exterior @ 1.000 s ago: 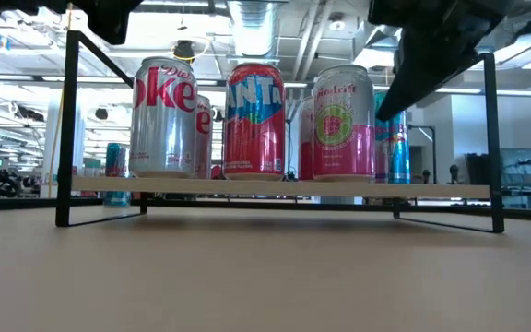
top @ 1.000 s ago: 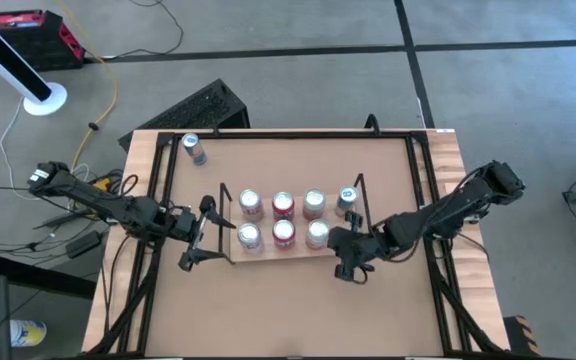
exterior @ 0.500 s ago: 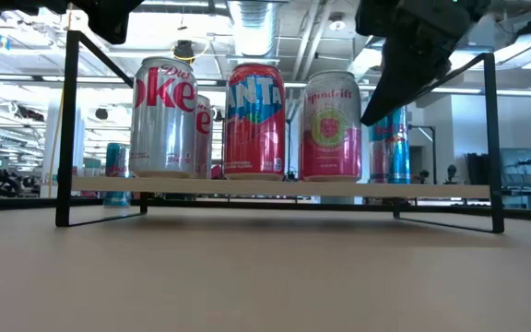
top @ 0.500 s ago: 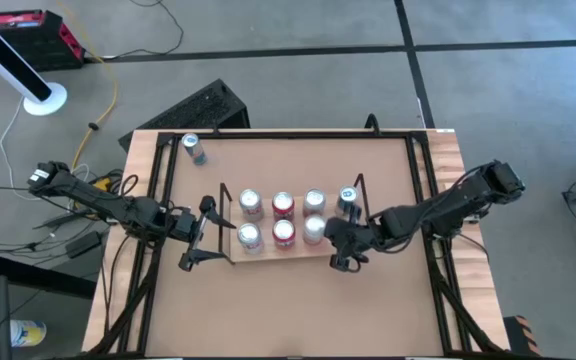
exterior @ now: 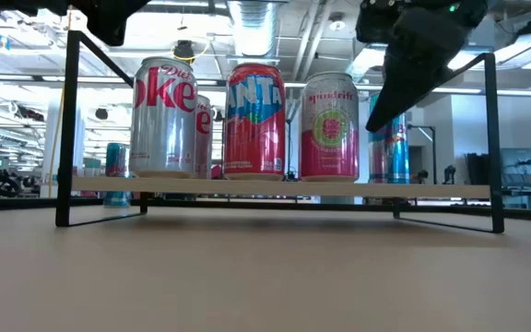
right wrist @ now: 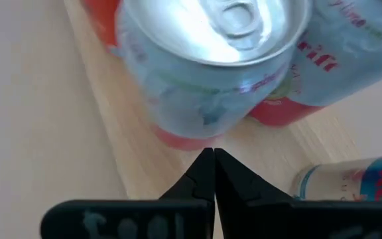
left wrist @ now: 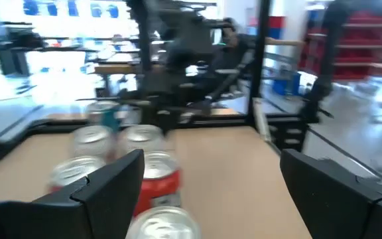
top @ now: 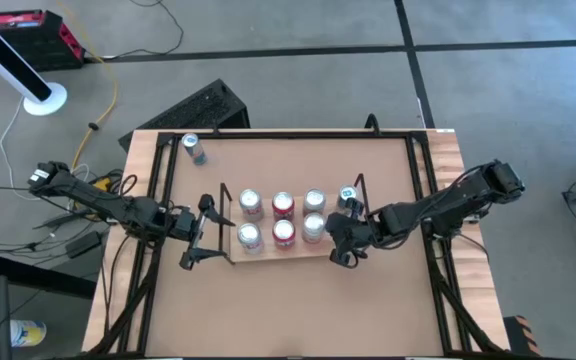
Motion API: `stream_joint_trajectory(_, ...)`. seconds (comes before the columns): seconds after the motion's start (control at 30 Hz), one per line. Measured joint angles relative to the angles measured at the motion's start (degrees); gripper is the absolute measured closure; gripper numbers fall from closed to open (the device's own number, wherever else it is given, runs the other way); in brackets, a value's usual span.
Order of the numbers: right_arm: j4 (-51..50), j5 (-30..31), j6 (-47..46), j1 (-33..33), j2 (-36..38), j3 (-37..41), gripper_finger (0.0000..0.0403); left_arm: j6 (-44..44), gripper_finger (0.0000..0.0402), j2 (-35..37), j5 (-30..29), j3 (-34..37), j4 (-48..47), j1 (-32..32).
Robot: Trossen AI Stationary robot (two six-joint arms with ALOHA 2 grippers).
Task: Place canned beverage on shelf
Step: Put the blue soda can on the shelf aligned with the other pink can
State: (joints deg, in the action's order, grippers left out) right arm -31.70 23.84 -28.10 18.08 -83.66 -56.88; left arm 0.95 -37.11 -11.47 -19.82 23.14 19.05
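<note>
The shelf [top: 268,253], a light-wood board with black wire ends, carries several upright cans in two rows. At the right end of its front row stands a pink-and-silver can [top: 313,228] [exterior: 330,129] [right wrist: 211,66]. My right gripper [top: 331,233] [exterior: 372,122] [right wrist: 213,159] is shut, its tips at this can's right side. My left gripper [top: 200,237] [left wrist: 211,192] hangs open at the shelf's left end, with nothing between its fingers. One more can [top: 193,148] stands alone on the table at the far left. My right gripper slants down from the table's right. Its shut fingertips [right wrist: 204,166] stand at the middle of the pink can's side wall [right wrist: 197,133]. Whether they touch the wall I cannot tell. The can stands upright on the board.
A slim blue can [top: 346,197] [right wrist: 350,179] stands at the shelf's back right, just behind my right gripper. Black rails [top: 158,200] run along the table's left and right sides. Bare tabletop [top: 288,310] lies between the shelf and the near edge.
My right gripper, staying shut, has gone toward the far edge and a little toward the table's left. The pink can has slid left along the board, closer to the red can, and has turned a little about its own axis. It has stayed upright.
</note>
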Motion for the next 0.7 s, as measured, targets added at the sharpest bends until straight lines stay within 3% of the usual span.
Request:
stream_joint_trajectory(0.17,1.5,-2.2,-0.4,4.5,0.1,-3.4,0.0376,2.7,0.0064,3.8,-1.4,-3.9,-9.7,-2.6)
stream_joint_trajectory(0.33,8.8,-1.2,0.5,10.7,0.1,-4.1,0.0376,5.2,0.0064,2.9,-3.8,-10.5,-21.2,-8.6)
stream_joint_trajectory(0.7,14.1,2.4,1.6,16.4,-2.0,-4.1,0.0376,6.9,0.0064,-10.0,-5.0,-33.7,-50.3,-34.9)
